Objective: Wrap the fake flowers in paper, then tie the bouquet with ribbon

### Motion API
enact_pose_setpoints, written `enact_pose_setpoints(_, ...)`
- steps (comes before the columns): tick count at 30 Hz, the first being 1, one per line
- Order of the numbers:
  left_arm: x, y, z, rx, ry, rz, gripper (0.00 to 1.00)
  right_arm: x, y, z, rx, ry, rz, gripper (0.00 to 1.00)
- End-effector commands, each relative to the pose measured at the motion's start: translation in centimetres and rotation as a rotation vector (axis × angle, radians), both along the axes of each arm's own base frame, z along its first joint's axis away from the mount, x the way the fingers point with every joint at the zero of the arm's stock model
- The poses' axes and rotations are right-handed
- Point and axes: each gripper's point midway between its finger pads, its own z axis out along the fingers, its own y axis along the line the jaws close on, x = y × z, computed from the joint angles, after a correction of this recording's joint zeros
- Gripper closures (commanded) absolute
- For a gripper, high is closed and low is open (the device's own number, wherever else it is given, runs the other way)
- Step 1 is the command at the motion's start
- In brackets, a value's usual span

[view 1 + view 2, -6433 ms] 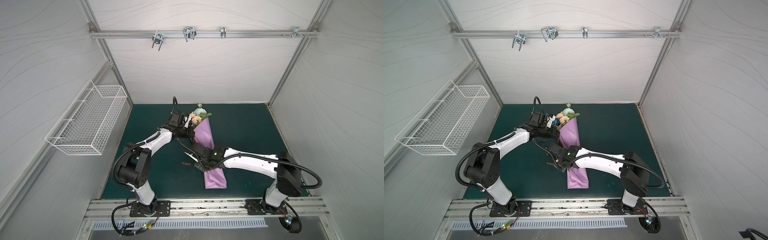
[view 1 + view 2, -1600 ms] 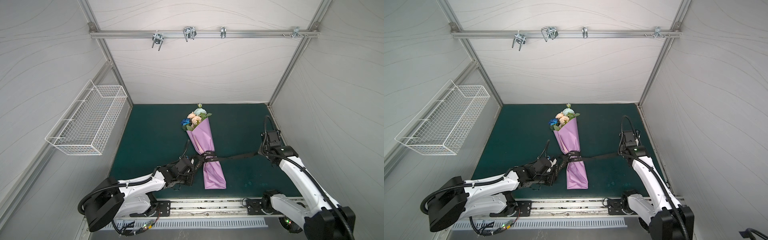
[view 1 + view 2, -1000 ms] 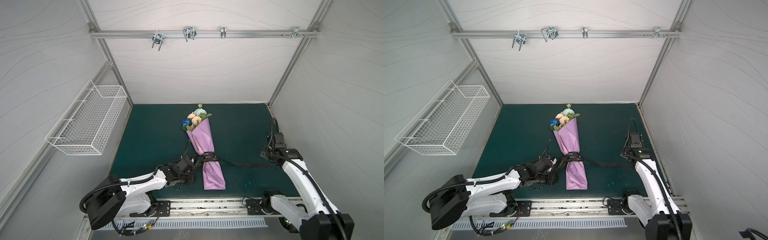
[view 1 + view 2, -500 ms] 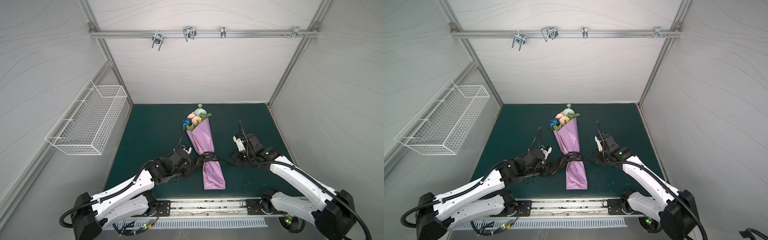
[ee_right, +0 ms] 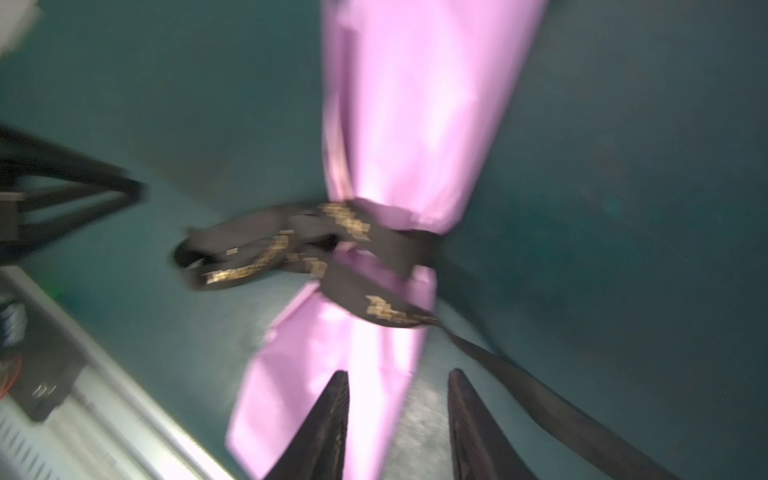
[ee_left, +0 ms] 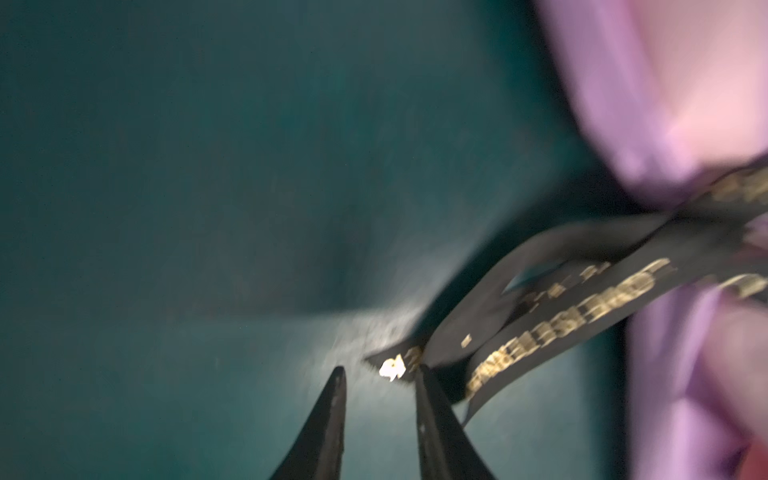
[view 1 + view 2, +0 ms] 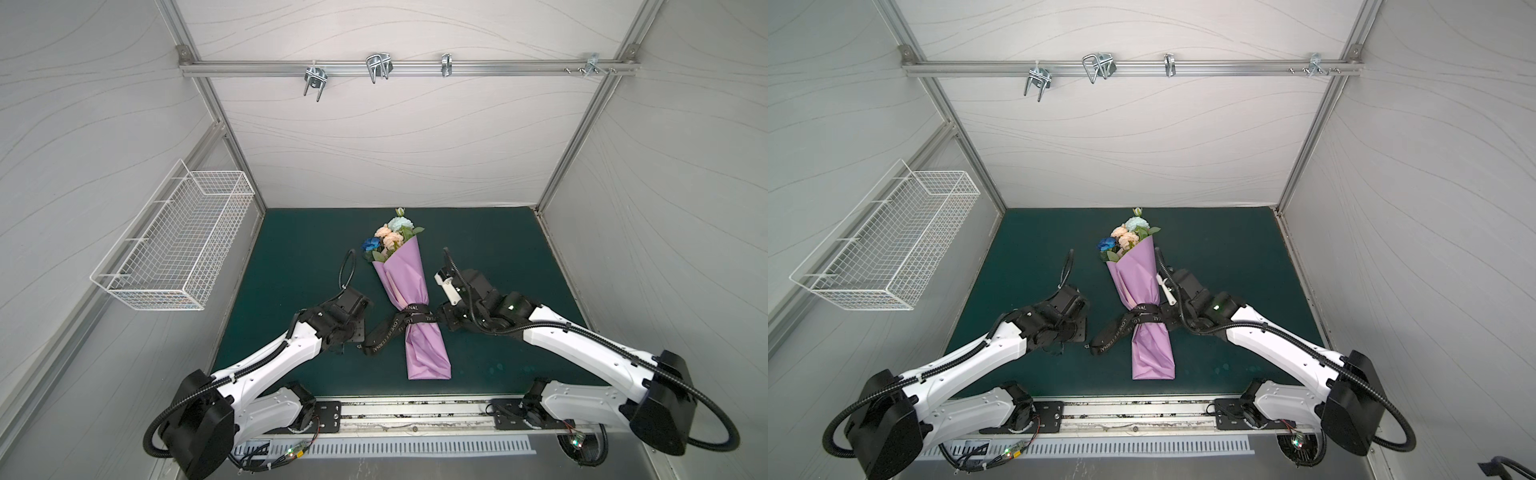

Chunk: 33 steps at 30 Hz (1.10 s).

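The bouquet of fake flowers (image 7: pixel 390 239) lies flat in the middle of the green desk (image 7: pixel 299 249). Its peach, pale blue and deep blue blooms point toward the back wall. Its stems are hidden inside a cone of lilac paper (image 7: pixel 405 278) whose folded end faces the front rail. A black ribbon (image 7: pixel 417 319) with light lettering is wound around the narrow waist of the paper. In both top views its loose loops trail off to the left side onto the desk.

The left end effector (image 6: pixel 379 374) sits low over the desk, just beside those trailing loops, with its two fingers spread apart. In the left wrist view the cut end of the ribbon lies just ahead of the fingertips. One finger overlaps the ribbon's edge, but the picture is blurred, so it may or may not be touching it. Nothing is pinched between the fingers.

The right end effector (image 5: pixel 397 374) is close to the wrapped stems on the opposite side, at the level of the ribbon band. Its fingers are also spread and hold nothing. In the right wrist view the lilac paper shows through the gap, and one ribbon tail runs past the outside of one finger.
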Motion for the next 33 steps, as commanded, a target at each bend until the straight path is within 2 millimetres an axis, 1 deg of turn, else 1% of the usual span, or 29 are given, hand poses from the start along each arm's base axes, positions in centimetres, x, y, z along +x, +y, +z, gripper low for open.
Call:
enact_pose_setpoints(1,-3.0,-0.2,-1.7,-0.130,0.100,0.112,0.62,-2.1,4.3,0.4,-0.036,-0.098,0.118,0.59)
enact_pose_setpoints(3,-3.3,-0.7,-2.2,-0.187,0.097,0.127,0.58,-3.5,6.8,-0.4,-0.075,-0.124,0.177,0.58)
enact_pose_setpoints(6,-3.1,-0.5,-2.5,-0.174,0.083,0.124,0.54,-4.6,9.5,-1.4,-0.111,-0.148,0.228,0.58)
enact_pose_setpoints(9,-2.4,-0.9,-2.6,-0.168,0.075,0.107,0.49,-5.9,12.1,-2.4,-0.078,-0.152,0.285,0.56)
enact_pose_setpoints(12,-2.2,-0.7,-3.2,-0.134,0.107,0.132,0.49,-7.3,14.5,-3.4,-0.045,-0.157,0.356,0.48)
enact_pose_setpoints(14,-2.4,-0.2,-3.8,-0.115,0.131,0.164,0.50,-7.8,15.7,-4.4,-0.061,-0.154,0.390,0.44)
enact_pose_setpoints(17,-2.8,0.6,-4.4,-0.122,0.147,0.225,0.52,-8.0,16.8,-6.1,-0.100,-0.148,0.411,0.43)
enact_pose_setpoints(20,-3.3,1.7,-4.8,-0.147,0.158,0.297,0.53,-7.8,17.4,-7.7,-0.115,-0.138,0.408,0.42)
enact_pose_setpoints(22,-3.6,2.6,-5.0,-0.162,0.161,0.347,0.53,-7.9,17.8,-8.4,-0.107,-0.129,0.411,0.40)
enact_pose_setpoints(24,-4.0,3.7,-5.2,-0.178,0.172,0.410,0.54,-8.1,18.3,-8.8,-0.079,-0.126,0.413,0.40)
enact_pose_setpoints(27,-4.0,5.0,-5.3,-0.218,0.171,0.492,0.54,-7.9,18.6,-9.5,-0.070,-0.126,0.401,0.38)
enact_pose_setpoints(30,-3.2,4.9,-4.9,-0.260,0.157,0.518,0.54,-7.6,18.9,-10.3,-0.099,-0.129,0.393,0.38)
enact_pose_setpoints(33,-2.7,4.9,-4.7,-0.254,0.165,0.515,0.54,-7.0,18.7,-11.2,-0.136,-0.133,0.369,0.38)
